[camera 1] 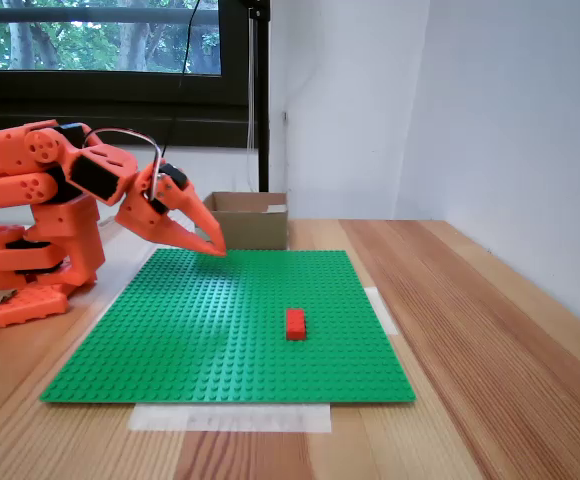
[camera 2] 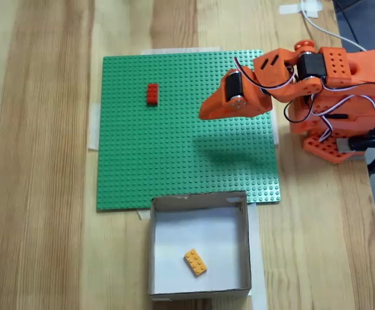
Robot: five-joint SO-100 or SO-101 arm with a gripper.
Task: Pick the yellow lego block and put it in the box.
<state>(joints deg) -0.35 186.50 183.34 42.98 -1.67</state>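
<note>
The yellow lego block lies flat on the white floor of the box, near its middle. In a fixed view from the front, the box stands behind the far edge of the green baseplate, and its wall hides the block. My orange gripper hangs over the baseplate, away from the box, with its fingers together and nothing between them. From the front, the gripper points slantwise down and to the right, its tips just above the plate's far edge, in front of the box's left part.
A red lego brick sits on the green baseplate. The arm's base stands on the wooden table beside the plate. A white wall runs along the table's right side in the front view.
</note>
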